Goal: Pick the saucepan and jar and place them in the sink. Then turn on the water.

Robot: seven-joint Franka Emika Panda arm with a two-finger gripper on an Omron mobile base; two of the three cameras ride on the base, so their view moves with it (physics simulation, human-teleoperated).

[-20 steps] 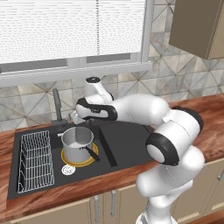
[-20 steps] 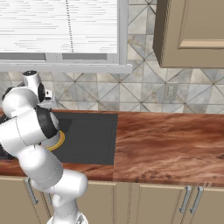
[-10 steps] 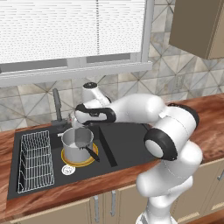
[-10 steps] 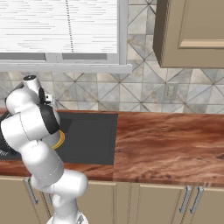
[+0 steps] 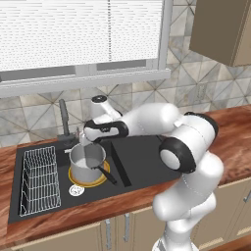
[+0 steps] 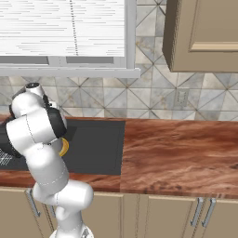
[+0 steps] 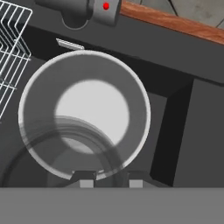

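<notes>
Saucepan (image 5: pixel 87 162) sitting in the sink (image 5: pixel 142 159), jaws empty, the jar (image 7: pixel 65 148) let go in it

Pan's on a yellow disc (image 5: pixel 100 180) near the basin's middle, black handle (image 5: pixel 105 174) pointing at the front edge, wire rack (image 5: pixel 39 179) along the left side. Gripper (image 5: pixel 84 142) hangs at the pan's back rim, close to the faucet (image 5: pixel 63 120). From the hand camera the see-through jar overlaps the pan's rim. Bench (image 6: pixel 186 153) runs off to the right.

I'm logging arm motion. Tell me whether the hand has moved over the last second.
Yes. In the left base view the hand has come down and leftward, from above the saucepan toward the faucet, and is open.
</notes>
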